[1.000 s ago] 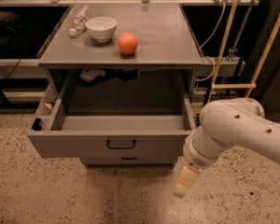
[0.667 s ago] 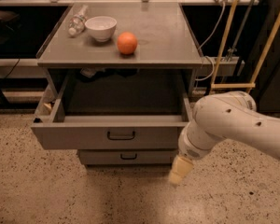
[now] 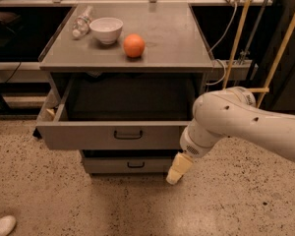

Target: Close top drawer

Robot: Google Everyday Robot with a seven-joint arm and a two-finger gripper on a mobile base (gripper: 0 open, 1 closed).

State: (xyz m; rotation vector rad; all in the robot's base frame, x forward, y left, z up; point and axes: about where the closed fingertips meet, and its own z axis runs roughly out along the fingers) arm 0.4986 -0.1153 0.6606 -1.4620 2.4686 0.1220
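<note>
The top drawer is a wide grey metal drawer that stands pulled out of the grey cabinet, its inside dark, with a few things at the back. Its flat front panel has a small dark loop handle at the centre. My white arm comes in from the right. My gripper hangs low at the drawer front's right end, in front of the lower drawer, its cream-coloured tip pointing down toward the floor. It holds nothing that I can see.
On the cabinet top stand a white bowl, an orange and a clear plastic bottle. A lower drawer sits shut below. Yellow poles and cables stand at the right. A white shoe lies at the bottom left on the speckled floor.
The top drawer has slid in a little toward the cabinet. My arm and gripper have moved left and nearer the drawer front's right end.
</note>
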